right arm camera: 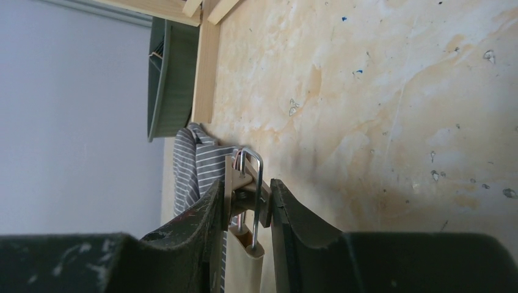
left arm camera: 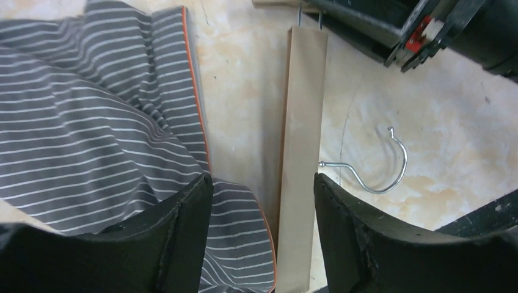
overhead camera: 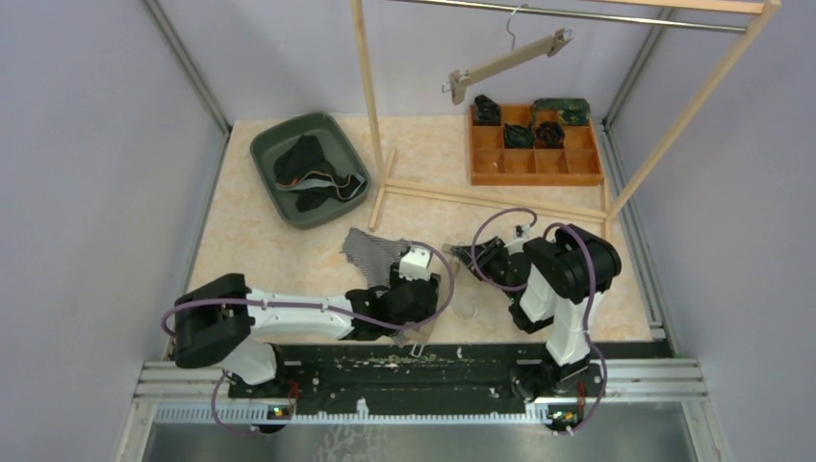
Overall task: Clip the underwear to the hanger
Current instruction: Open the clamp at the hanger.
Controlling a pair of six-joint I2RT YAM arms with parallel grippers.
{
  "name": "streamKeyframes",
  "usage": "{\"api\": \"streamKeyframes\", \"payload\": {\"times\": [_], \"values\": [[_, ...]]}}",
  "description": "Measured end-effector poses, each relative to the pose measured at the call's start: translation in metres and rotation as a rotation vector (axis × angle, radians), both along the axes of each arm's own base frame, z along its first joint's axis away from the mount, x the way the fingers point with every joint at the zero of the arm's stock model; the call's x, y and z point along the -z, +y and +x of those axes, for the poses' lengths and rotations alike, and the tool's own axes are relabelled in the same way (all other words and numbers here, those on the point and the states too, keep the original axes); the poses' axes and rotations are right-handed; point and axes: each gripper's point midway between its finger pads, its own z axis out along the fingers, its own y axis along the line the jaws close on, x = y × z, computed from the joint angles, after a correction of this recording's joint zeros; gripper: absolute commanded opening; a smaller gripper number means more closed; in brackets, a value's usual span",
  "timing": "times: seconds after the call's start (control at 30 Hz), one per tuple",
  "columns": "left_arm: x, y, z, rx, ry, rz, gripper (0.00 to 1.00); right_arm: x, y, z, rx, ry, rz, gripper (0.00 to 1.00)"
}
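Left pincer (left arm camera: 262, 183): fingers apart, nothing between them, above the edge of the underwear (left arm camera: 91, 122) and the bar of the hanger (left arm camera: 302, 122).
Right pincer (right arm camera: 245, 186): clamped on the clip (right arm camera: 250, 195) at one end of the hanger.
Counter (overhead camera: 260, 250): pale marbled top.
Rack (overhead camera: 369, 96): wooden frame at the back, with a second hanger (overhead camera: 505, 63) hooked on its rail.
Underwear: grey striped with orange trim, rumpled on the counter, its edge just beside the hanger bar.
Hanger: flat on the counter.
Clip: wire-sprung; whether it holds fabric cannot be told.
Hook (left arm camera: 391, 165): metal, lying flat.
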Motion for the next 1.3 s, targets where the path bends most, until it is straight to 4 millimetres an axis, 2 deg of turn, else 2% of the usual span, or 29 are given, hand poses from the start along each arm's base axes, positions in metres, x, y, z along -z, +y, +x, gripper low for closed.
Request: {"api": "streamKeyframes", "payload": {"times": [0.17,0.4,0.8,1.07,1.3], "values": [[-0.013,0.003,0.005,-0.021,-0.036,-0.014,0.68,0.000,0.000,0.000,0.000,0.001,0.000,0.00],[-0.010,-0.003,0.006,0.003,-0.043,-0.012,0.68,0.000,0.000,0.000,-0.001,0.000,0.000,0.00],[0.015,-0.027,-0.001,0.097,-0.016,-0.011,0.67,0.000,0.001,-0.001,-0.008,0.001,0.002,0.00],[0.029,-0.024,-0.010,0.138,0.022,0.003,0.65,0.000,0.001,-0.002,-0.012,0.001,0.002,0.00],[0.038,-0.022,-0.016,0.165,0.041,0.013,0.58,0.000,0.002,-0.002,-0.017,0.001,0.003,0.00]]}}
